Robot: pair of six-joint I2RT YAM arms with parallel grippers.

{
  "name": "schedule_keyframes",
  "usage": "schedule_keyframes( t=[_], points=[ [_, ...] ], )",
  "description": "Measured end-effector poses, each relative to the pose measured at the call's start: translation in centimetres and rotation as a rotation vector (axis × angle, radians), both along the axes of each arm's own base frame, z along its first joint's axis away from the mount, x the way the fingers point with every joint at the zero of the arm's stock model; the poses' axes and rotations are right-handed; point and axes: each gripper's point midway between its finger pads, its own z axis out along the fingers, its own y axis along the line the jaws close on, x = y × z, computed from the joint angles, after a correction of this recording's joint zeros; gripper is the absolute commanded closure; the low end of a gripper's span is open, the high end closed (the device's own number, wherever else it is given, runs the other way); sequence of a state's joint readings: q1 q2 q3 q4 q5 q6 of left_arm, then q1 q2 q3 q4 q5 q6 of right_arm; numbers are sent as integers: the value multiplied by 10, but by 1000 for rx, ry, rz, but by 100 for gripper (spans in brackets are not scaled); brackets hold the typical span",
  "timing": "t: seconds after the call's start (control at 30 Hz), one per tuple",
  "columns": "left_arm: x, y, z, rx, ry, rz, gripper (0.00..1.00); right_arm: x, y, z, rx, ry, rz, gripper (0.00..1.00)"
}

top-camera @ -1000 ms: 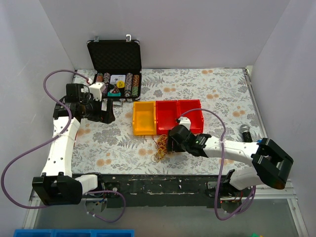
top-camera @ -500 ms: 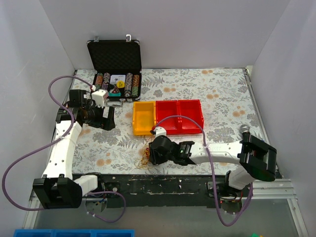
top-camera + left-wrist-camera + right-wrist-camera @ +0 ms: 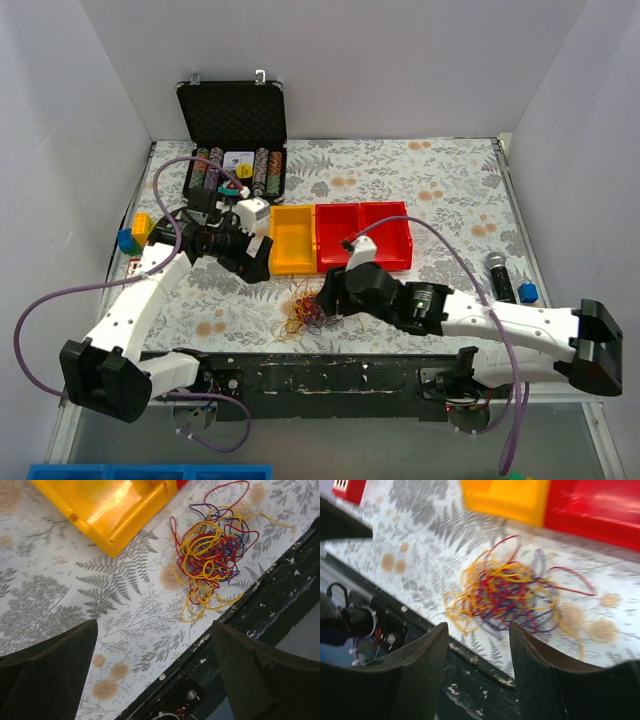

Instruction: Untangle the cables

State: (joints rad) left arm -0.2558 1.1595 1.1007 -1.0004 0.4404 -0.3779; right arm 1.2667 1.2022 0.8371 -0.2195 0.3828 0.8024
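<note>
Since the whole job is about that little knot, overhead view first: the cables [image 3: 303, 312] sit on the flowery table [image 3: 450, 190] close to its near edge. They're just in front of the yellow bin [image 3: 291, 240] and off to the left of the red bins [image 3: 385, 232]. The right gripper [image 3: 328, 298] hovers well above the knot's right side. The left gripper [image 3: 255, 265] hangs a bit back and to the left, near the yellow bin's corner. My guess is they're flanking it so each can take a different strand and pull.

Left wrist view: fingers [image 3: 55, 670] spread wide, nothing between them but tablecloth. The cables [image 3: 210, 560] are ahead and to the right, clear of the claw, next to the bin's corner. It's a loose scribble of thin loops, mostly yellow and red with some dark purple-blue, and one yellow strand trails out sideways.

Right wrist view: bit blurry, but this claw's two fingers [image 3: 415, 675] stand apart with nothing pinched. The tangle [image 3: 505, 592] lies on the table well below the tips. Loops cross everywhere, so I'd say no strand is free yet.
</note>
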Motion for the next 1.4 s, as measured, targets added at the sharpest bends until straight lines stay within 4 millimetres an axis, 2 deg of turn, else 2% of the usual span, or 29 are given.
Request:
schedule_keyframes(
  t=[0.03, 0.1, 0.2, 0.27, 0.4, 0.53, 0.63, 0.7, 0.9, 1.0, 1.1, 1.17, 1.4],
  points=[
    [-4, -10, -5, -9, 18, -35, 2, 6, -8, 7, 25, -11, -26, 43],
    [-8, -24, -14, -15, 53, -82, 2, 20, -33, 6, 39, -20, -96, 44],
    [-16, -44, -30, -22, 106, -142, 2, 34, -69, -18, -4, -2, -188, 47],
    [-21, -58, -40, -29, 137, -179, 6, 35, -86, -35, -45, 19, -219, 47],
    [-32, -77, -56, -47, 193, -223, 9, 30, -104, -59, -98, 64, -244, 48],
    [-43, -88, -72, -52, 221, -243, 18, 29, -106, -62, -101, 77, -249, 48],
    [-47, -91, -81, -54, 231, -242, 30, 29, -105, -63, -99, 83, -248, 48],
    [-48, -93, -86, -59, 230, -241, 32, 28, -104, -65, -101, 92, -243, 48],
    [-38, -99, -95, -71, 207, -233, 69, 25, -98, -72, -106, 122, -227, 49],
    [-34, -101, -98, -74, 193, -234, 81, 23, -95, -75, -99, 132, -216, 49],
    [-33, -102, -99, -80, 182, -239, 88, 20, -95, -80, -103, 146, -205, 50],
    [-33, -102, -99, -80, 178, -243, 99, 19, -95, -83, -105, 153, -200, 50],
    [-36, -101, -96, -71, 188, -261, 100, 14, -90, -99, -119, 182, -169, 50]
  ],
)
